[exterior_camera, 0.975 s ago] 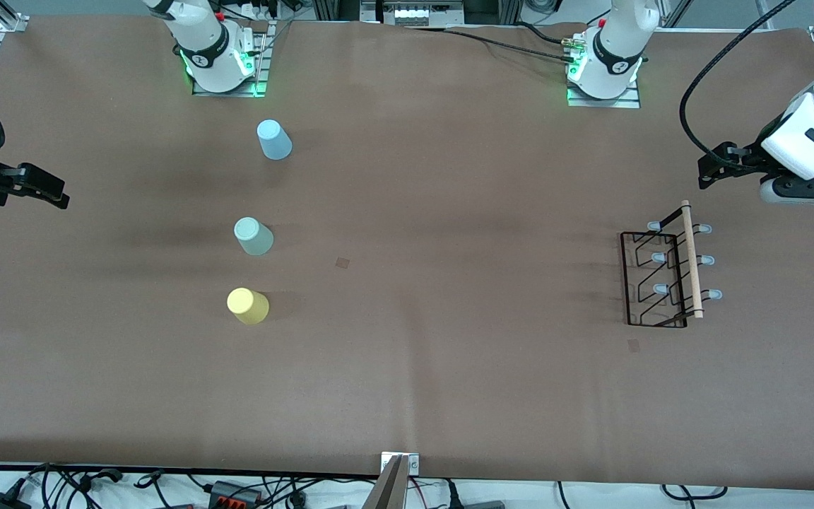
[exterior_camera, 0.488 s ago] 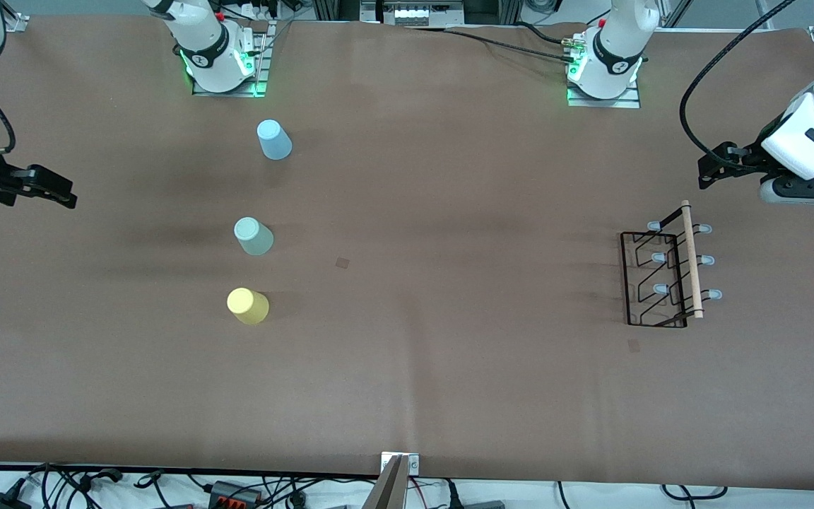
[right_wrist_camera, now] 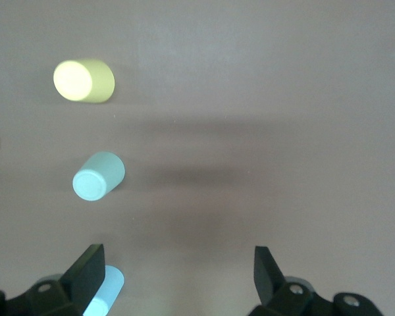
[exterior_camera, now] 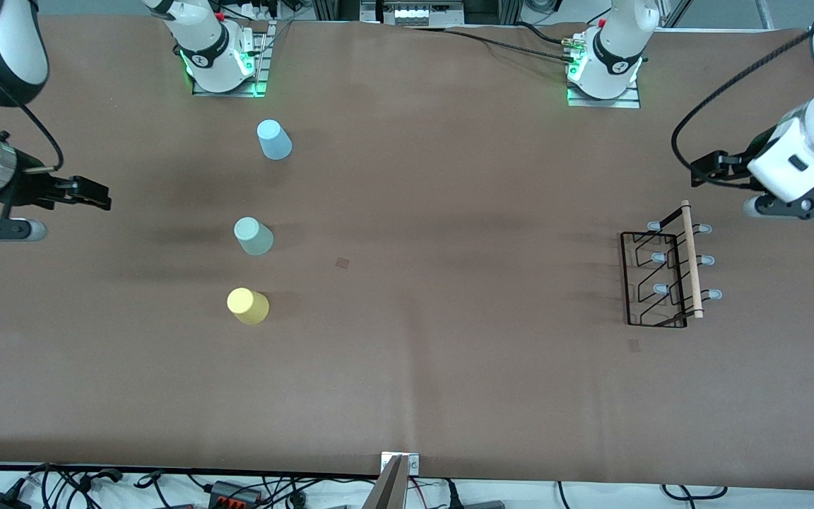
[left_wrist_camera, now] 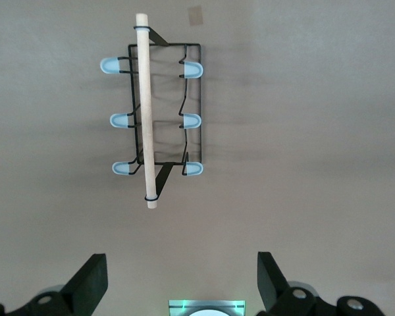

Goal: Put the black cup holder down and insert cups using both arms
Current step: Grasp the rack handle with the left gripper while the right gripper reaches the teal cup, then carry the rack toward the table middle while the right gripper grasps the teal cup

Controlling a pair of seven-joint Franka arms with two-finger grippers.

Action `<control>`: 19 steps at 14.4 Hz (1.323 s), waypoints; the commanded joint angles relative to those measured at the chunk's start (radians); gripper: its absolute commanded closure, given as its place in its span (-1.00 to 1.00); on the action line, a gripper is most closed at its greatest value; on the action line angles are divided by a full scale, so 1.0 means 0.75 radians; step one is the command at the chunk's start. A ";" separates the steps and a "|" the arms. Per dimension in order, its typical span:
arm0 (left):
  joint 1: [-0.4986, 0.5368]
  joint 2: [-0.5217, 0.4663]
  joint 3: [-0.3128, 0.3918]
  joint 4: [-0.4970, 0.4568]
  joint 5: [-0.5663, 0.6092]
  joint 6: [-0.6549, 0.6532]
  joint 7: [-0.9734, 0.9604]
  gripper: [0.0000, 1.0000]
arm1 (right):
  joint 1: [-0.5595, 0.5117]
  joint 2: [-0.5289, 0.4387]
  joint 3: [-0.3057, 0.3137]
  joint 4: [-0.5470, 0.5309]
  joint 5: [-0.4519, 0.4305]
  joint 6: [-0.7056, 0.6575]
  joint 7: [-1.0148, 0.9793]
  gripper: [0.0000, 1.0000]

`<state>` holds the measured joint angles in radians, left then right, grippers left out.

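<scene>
Rack position governs the move: the black cup holder [exterior_camera: 667,272] stands at frame right, rod [exterior_camera: 690,259] running top-to-bottom, directly below the open, empty left tool [exterior_camera: 697,172]. Right tool [exterior_camera: 99,196], open and empty, hangs at frame left, well apart from the cups [exterior_camera: 254,236].

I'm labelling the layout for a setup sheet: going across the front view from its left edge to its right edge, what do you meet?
Right gripper → yellow cup, pale green cup and light blue cup, stacked in nearly one column → black cup holder → left gripper.
</scene>
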<state>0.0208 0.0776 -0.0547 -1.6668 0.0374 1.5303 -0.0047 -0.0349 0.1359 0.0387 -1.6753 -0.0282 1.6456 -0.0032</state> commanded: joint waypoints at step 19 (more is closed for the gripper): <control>0.162 0.179 0.007 -0.494 0.034 0.964 0.250 0.50 | 0.280 0.093 0.085 -0.791 0.038 1.217 0.446 -1.00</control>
<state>0.1393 0.2519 -0.0439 -2.0034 0.0393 2.2534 0.1708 0.1554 0.1908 0.1053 -2.2613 -0.0077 2.5158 0.3102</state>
